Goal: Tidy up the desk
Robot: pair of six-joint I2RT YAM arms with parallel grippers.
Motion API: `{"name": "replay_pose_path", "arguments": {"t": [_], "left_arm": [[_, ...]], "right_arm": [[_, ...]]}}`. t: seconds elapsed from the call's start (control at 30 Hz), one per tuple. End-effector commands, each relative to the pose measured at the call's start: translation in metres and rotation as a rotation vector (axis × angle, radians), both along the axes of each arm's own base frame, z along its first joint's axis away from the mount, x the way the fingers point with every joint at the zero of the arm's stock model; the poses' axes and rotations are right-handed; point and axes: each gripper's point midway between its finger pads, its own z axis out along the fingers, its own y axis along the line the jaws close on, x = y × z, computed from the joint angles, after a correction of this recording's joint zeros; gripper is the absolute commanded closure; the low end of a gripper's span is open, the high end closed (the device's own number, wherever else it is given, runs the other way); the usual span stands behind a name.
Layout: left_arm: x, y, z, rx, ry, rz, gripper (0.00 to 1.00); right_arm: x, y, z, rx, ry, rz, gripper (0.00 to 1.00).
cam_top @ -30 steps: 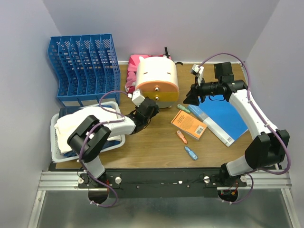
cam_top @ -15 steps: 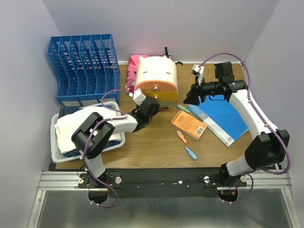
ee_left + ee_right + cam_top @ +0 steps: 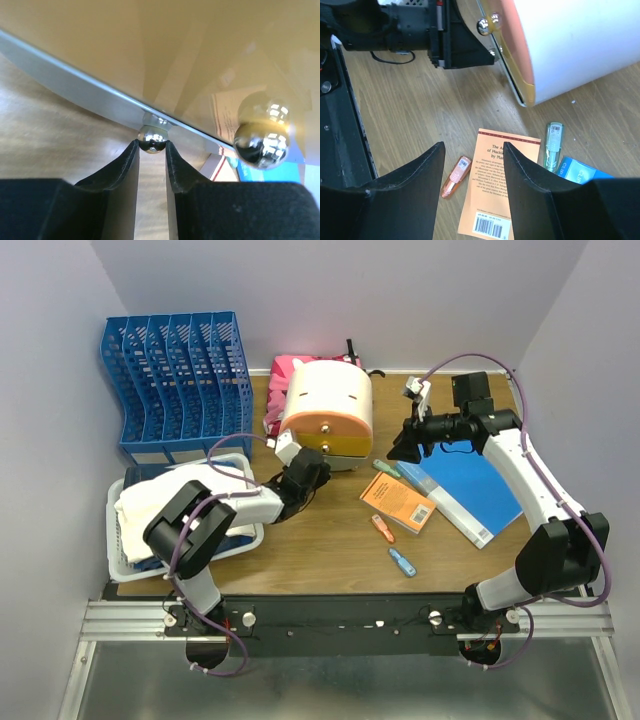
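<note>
The left gripper pinches the small chrome ball knob of the white-and-orange rounded drawer box — the right gripper hangs spread, holding nothing — both over the brown wood-grain table

Left wrist: you can't tell if the left gripper fingers actually touch the small knob — 2nd knob is blurred, drawer unit runs off-frame. Top cam: gripper tips hidden against the drawer unit; pink item mostly behind it. Right wrist: book title partly behind the right gripper.
</note>
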Motion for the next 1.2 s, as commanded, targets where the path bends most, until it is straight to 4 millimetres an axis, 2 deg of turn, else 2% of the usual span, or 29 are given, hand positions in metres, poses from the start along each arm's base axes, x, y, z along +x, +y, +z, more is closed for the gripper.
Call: {"name": "replay_pose_path", "arguments": {"t": [0.0,0.03,0.1,0.13,0.23,0.43,0.5,0.57,0.6,0.63,0.7,0.73,0.83,0.93,1.17], "left_arm": [[-0.026,0.008,-0.001,-0.028,0.024,-0.052,0.85],[-0.035,0.012,-0.008,-0.025,0.045,-0.060,0.85],[-0.046,0.011,-0.004,-0.044,0.044,-0.084,0.85],[-0.054,0.012,-0.009,-0.047,0.062,-0.102,0.85],[-0.063,0.010,-0.008,-0.063,0.071,-0.134,0.84],[-0.082,-0.005,0.003,-0.088,0.073,-0.214,0.82],[-0.084,-0.003,0.008,-0.080,0.068,-0.211,0.80],[-0.086,0.001,0.008,-0.071,0.075,-0.206,0.73],[-0.085,0.003,0.013,-0.069,0.063,-0.194,0.68],[-0.085,0.004,0.015,-0.065,0.059,-0.193,0.58],[-0.086,0.008,0.021,-0.056,0.054,-0.187,0.48],[-0.085,0.010,0.023,-0.048,0.048,-0.182,0.40],[-0.086,0.017,0.032,-0.033,0.033,-0.168,0.28],[-0.089,0.022,0.041,-0.018,0.013,-0.177,0.23],[-0.098,0.041,0.065,0.052,-0.044,-0.193,0.19]], "right_arm": [[-0.003,0.000,0.001,0.023,-0.001,0.007,0.42],[-0.004,0.000,-0.003,0.021,0.006,0.007,0.42],[-0.003,-0.002,-0.007,0.014,0.010,-0.001,0.42],[-0.004,-0.001,-0.009,0.013,0.013,0.001,0.42],[-0.004,-0.003,-0.020,0.002,0.035,-0.010,0.42],[0.005,-0.011,-0.057,-0.067,0.093,-0.060,0.42],[0.010,-0.013,-0.071,-0.092,0.121,-0.070,0.42],[0.016,-0.015,-0.080,-0.111,0.136,-0.085,0.42],[0.020,-0.018,-0.093,-0.136,0.166,-0.103,0.43],[0.024,-0.019,-0.096,-0.148,0.168,-0.113,0.43],[0.033,-0.023,-0.106,-0.179,0.178,-0.144,0.44],[0.037,-0.024,-0.113,-0.190,0.191,-0.155,0.45],[0.046,-0.027,-0.129,-0.222,0.213,-0.182,0.46],[0.055,-0.028,-0.136,-0.241,0.214,-0.201,0.47],[0.073,-0.021,-0.160,-0.285,0.221,-0.194,0.47]]}}
